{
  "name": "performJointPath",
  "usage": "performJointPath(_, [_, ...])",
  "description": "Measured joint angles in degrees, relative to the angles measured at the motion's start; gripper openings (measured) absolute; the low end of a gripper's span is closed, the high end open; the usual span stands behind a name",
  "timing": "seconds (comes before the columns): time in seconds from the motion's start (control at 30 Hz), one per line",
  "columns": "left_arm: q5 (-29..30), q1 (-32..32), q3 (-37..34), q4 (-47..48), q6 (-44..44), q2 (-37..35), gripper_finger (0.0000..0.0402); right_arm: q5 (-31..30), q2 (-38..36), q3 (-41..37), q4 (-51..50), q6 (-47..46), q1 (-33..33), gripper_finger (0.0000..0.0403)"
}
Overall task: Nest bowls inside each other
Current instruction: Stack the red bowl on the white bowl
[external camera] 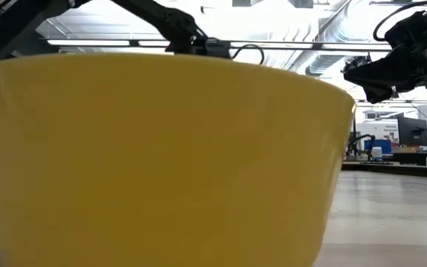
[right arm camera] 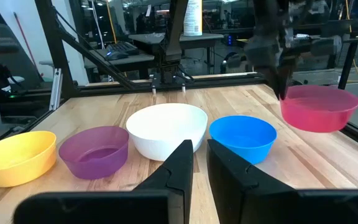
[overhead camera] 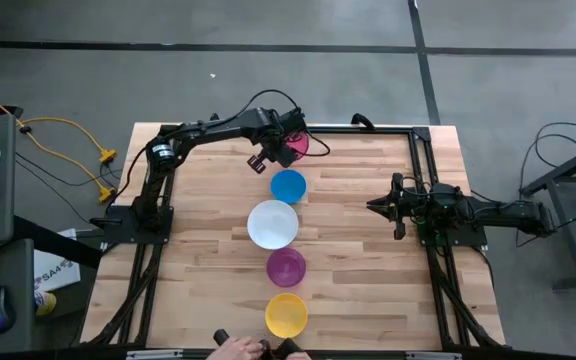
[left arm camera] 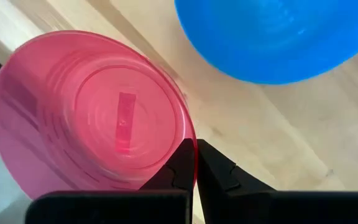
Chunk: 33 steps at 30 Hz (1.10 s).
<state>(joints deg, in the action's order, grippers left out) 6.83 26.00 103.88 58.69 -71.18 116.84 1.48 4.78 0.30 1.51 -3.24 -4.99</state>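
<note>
A row of bowls runs from far to near along the table's middle: blue [overhead camera: 288, 185], white [overhead camera: 272, 224], purple [overhead camera: 286, 267] and yellow [overhead camera: 286, 314], each resting on its base. The yellow bowl [external camera: 161, 163] fills the low view. At the far end hangs the pink-red bowl [overhead camera: 299, 145], with my left gripper [overhead camera: 281, 153] shut on it. My right gripper [overhead camera: 380, 205] waits at the table's right side, pointing level at the row; its fingers [right arm camera: 182, 165] stand a narrow gap apart with nothing between them. My left gripper pinches the pink-red bowl's rim [left arm camera: 193, 146] on the side toward the blue bowl, one finger [left arm camera: 180, 163] inside the bowl and one outside. The fingers come steeply from above. The bowl [right arm camera: 319, 109] hangs mouth up, slightly tilted, lifted clear of the table.
A dark metal frame [overhead camera: 423, 140] runs around the wooden table top. A person's hand [overhead camera: 238, 348] shows at the near edge beside the yellow bowl. Bare wood lies on both sides of the bowl row.
</note>
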Motion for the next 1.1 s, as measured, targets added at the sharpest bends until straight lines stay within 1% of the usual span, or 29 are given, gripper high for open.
performJointPath(0.1, [-0.50, -1.12, 0.11, 0.86, 1.44, -1.57, 0.0000, 0.00, 0.00, 0.01, 0.01, -0.01, 0.01, 0.0039])
performJointPath(0.23, [-1.39, -2.82, -0.39, 3.68, 5.53, -4.14, 0.0000, 0.00, 0.00, 0.01, -0.01, 0.01, 0.00, 0.0039])
performJointPath(0.43, [-2.65, -6.39, -0.51, 10.66, 12.07, -7.13, 0.0000, 0.00, 0.01, 0.00, -0.02, 0.02, 0.01, 0.0039])
performJointPath(0.5, [-3.64, -7.98, -0.53, 12.38, 13.68, -7.99, 0.0000, 0.00, 0.01, 0.01, 0.01, 0.01, 0.02, 0.0039])
performJointPath(0.63, [-7.84, -10.70, -0.53, 14.41, 16.65, -9.37, 0.0000, 0.00, 0.00, 0.00, -0.02, -0.01, 0.02, 0.0039])
performJointPath(0.73, [-9.27, -12.46, -0.53, 16.07, 18.62, -10.01, 0.0000, 0.00, 0.01, 0.00, 0.00, 0.01, 0.00, 0.0039])
performJointPath(1.0, [-10.23, -17.15, -0.82, 17.80, 24.90, -11.18, 0.0000, 0.00, 0.00, 0.01, 0.01, 0.02, 0.01, 0.0039])
performJointPath(1.1, [-11.18, -18.41, -4.50, 14.73, 26.76, -13.53, 0.0000, 0.00, 0.01, 0.01, 0.00, 0.00, 0.00, 0.0039])
